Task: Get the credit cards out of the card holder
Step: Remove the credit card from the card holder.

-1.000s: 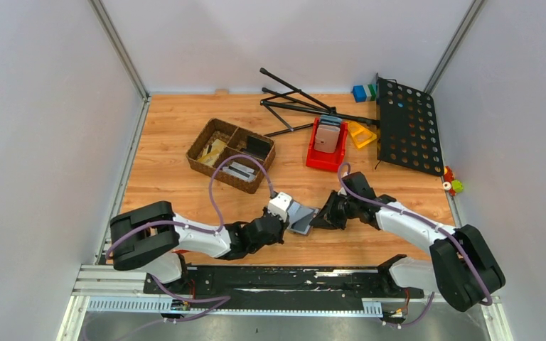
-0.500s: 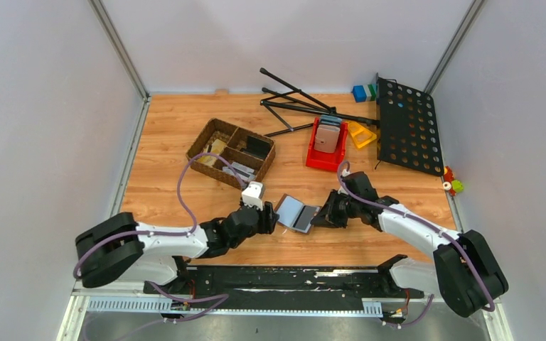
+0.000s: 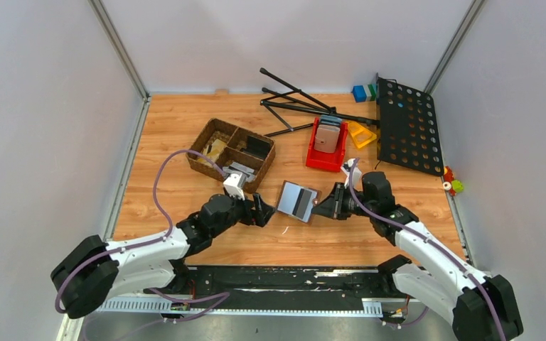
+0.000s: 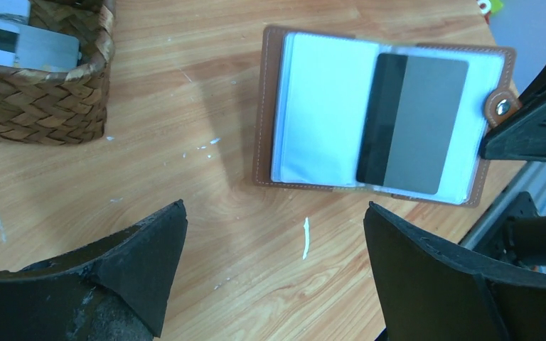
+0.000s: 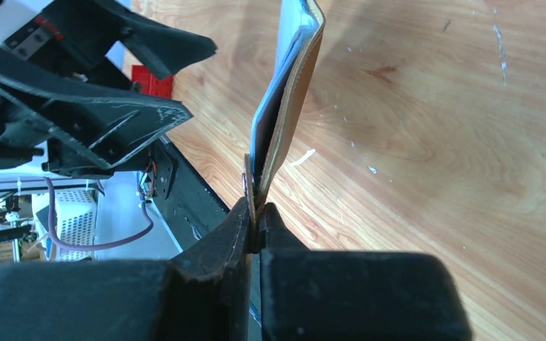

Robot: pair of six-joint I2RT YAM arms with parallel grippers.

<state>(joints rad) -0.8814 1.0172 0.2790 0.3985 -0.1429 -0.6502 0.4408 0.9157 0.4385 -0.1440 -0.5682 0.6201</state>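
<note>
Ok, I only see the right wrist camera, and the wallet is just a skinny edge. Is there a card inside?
Observer: Yes. The left wrist view faces the open card holder. One grey card with a dark stripe sits in its sleeve.
Operator: Is the other claw grabbing it?
Observer: No. The left gripper is open and empty, and it is short of the holder.
Operator: Any more cards anywhere?
Observer: Silvery cards lie in the wicker basket, left of the holder in that view.
</note>
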